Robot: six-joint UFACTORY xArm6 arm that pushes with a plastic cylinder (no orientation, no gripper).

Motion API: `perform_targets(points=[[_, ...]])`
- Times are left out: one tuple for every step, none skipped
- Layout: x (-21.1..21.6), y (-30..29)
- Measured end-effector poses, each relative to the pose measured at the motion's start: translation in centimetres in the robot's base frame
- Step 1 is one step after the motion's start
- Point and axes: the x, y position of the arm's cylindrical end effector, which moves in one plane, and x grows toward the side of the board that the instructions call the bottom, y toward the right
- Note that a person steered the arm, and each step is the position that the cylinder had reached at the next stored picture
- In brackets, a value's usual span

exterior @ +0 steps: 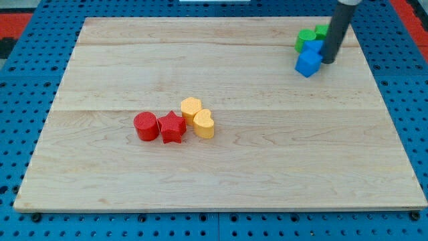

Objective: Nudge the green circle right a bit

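Note:
Two green blocks sit near the view's top right. One green block (305,38) is the left one; it is a cylinder. The other green block (322,31) lies just right of it, partly hidden by the rod. My tip (329,61) rests on the board just right of a blue block (313,48) and the blue cube (308,63), below the green pair. The rod rises up out of the view's top.
A red cylinder (146,126), a red star (172,127), a yellow hexagon (191,108) and a yellow heart (204,124) cluster left of the board's centre. The wooden board (221,167) lies on a blue pegboard (20,87).

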Motion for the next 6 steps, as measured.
perform_targets(points=[[0.0, 3.0], [-4.1, 2.9], [-4.4, -5.4], [-1.5, -13.1], [0.3, -15.1], [-4.9, -15.9]])
